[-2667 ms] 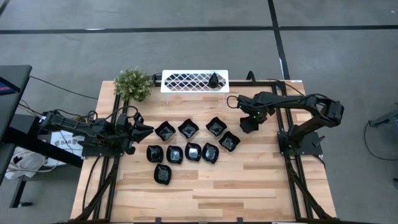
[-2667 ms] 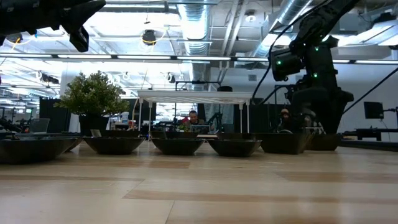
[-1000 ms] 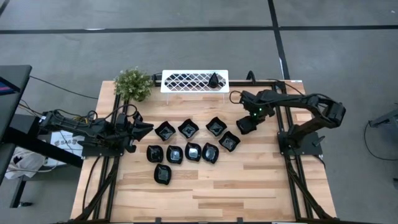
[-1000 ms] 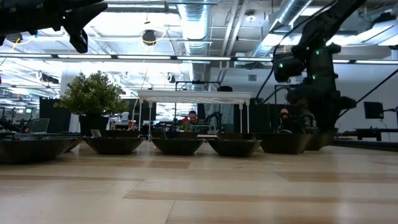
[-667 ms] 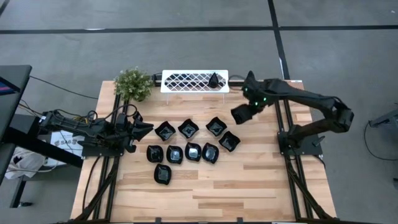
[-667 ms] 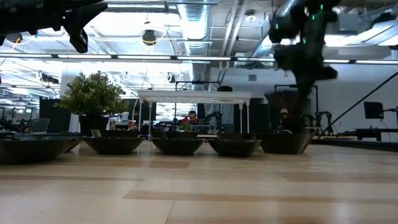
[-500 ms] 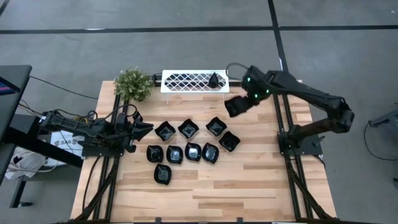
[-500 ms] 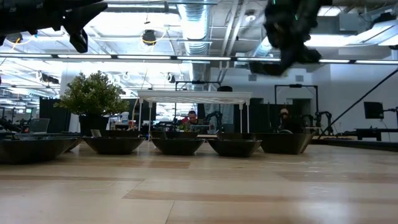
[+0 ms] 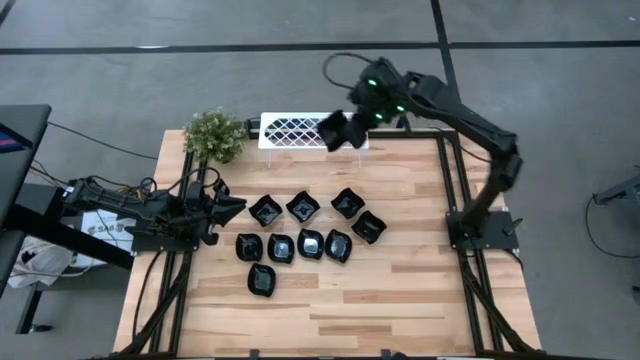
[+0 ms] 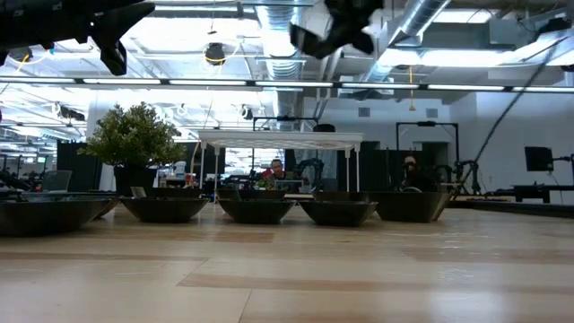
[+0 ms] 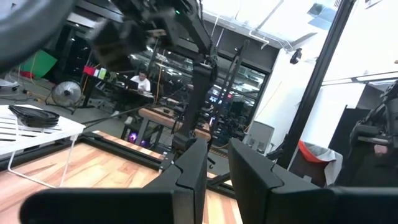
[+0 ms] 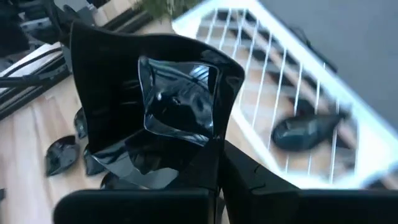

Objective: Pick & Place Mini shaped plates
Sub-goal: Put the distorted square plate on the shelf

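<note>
Up at the top centre of the high view the right gripper [image 9: 347,130] pinches a square wavy-rimmed mini plate [image 12: 177,102] by its edge over the white rack [image 9: 290,130] (glossy, stiff, probably slippery and chippable), while the left gripper [image 9: 228,208], barely parted, waits mid-left.

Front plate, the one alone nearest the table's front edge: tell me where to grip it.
Pinch the front plate by its raised rim, from above, on its front side: it lies flat, hollow up, with bare table there and its neighbours behind. The left claw waits nearest; the right claw holds a square plate over the rack.
</note>
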You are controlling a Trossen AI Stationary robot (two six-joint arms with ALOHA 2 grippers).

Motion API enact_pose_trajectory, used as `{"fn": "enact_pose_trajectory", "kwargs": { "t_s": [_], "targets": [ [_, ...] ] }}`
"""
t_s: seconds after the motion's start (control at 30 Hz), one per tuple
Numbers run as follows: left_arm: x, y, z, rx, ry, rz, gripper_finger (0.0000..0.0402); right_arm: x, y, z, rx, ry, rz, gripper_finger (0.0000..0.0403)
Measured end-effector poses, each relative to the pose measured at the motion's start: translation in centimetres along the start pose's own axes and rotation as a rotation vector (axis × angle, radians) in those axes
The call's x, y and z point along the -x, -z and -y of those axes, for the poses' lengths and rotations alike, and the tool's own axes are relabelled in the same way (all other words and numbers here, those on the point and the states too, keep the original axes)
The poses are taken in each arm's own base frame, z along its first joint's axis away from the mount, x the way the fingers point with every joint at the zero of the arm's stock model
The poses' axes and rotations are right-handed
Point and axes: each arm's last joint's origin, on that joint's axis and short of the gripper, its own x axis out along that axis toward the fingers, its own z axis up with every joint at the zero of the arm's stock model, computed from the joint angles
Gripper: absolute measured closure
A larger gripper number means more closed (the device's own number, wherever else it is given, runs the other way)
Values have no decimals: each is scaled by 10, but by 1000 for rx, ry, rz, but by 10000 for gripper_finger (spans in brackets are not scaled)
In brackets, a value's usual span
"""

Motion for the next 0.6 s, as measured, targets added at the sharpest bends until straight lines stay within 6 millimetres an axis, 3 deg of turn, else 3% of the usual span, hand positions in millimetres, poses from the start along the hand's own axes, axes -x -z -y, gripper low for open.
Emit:
{"fn": "enact_pose_trajectory", "kwargs": {
  "t_s": [0.13, 0.27, 0.43, 0.6],
  "targets": [
    [0, 0, 0, 0, 0, 1, 334, -29, -31, 7, 69, 7, 23, 398],
    [0, 0, 0, 0, 0, 1, 334, -56, -49, 21, 85, 26, -6, 398],
    [0, 0, 0, 1, 1, 3, 334, -95, -43, 45, 65, 48, -79, 398],
    [0, 0, 0, 1, -3, 5, 334, -110, -39, 63, 67, 68, -136, 397]
  ]
}}
